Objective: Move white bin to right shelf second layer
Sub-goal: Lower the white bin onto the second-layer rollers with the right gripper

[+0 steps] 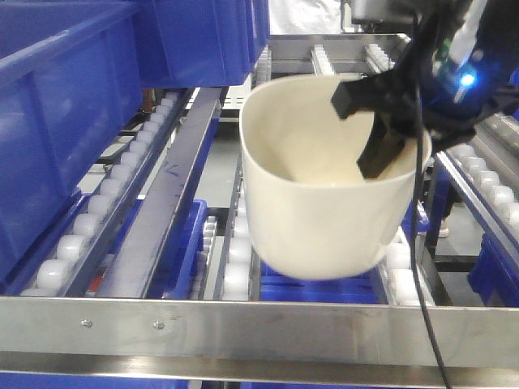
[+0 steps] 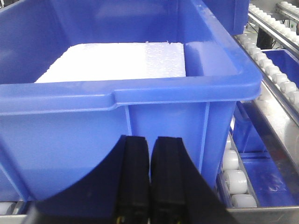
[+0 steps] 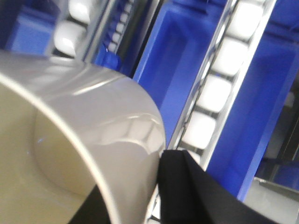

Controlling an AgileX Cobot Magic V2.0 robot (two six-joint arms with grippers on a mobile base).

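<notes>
The right gripper (image 1: pixel 375 134), jaws pinching the wall at 3 o'clock, is carrying the white bin (image 1: pixel 324 203) above the roller shelf (image 1: pixel 243 324), not yet set down, while the left gripper (image 2: pixel 150 182) is idling closed beside a blue crate (image 2: pixel 117 93).

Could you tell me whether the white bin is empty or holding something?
Empty: the front view looks into the white bin and shows only bare cream walls and floor, with the right gripper clamped over its rim.

Around you stand stainless-steel roller racks (image 1: pixel 130 174) holding large blue plastic crates (image 1: pixel 57 121), one containing white foam (image 2: pixel 117 60).
</notes>
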